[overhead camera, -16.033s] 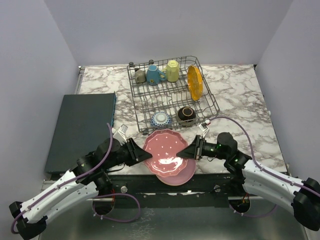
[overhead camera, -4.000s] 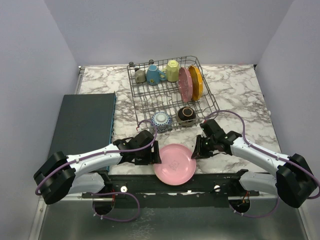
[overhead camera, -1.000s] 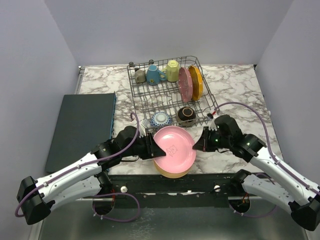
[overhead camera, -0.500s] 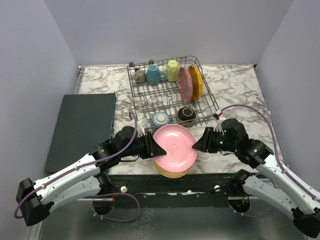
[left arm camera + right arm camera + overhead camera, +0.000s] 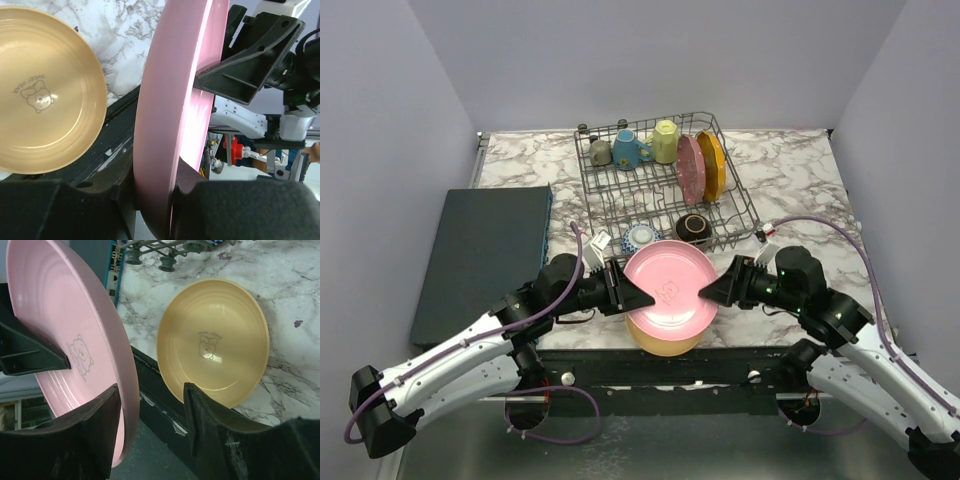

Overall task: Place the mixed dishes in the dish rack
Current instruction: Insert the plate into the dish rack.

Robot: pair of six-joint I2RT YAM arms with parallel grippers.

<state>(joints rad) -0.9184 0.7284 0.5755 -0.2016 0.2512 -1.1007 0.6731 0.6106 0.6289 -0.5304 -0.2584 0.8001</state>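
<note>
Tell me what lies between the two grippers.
The pink plate, tilted up: the left gripper clamps one rim, the right gripper straddles the opposite rim, jaws apart. The top view shows it.

pink plate (image 5: pixel 670 288) glossy, smooth; rack (image 5: pixel 620 205) grey mtl wire; tabletop (image 5: pixel 800 190) marble-look, polished.

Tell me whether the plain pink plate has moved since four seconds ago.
Yes. The pink plate has risen toward the dish rack's near edge, uncovering the yellow plate beneath.
</note>
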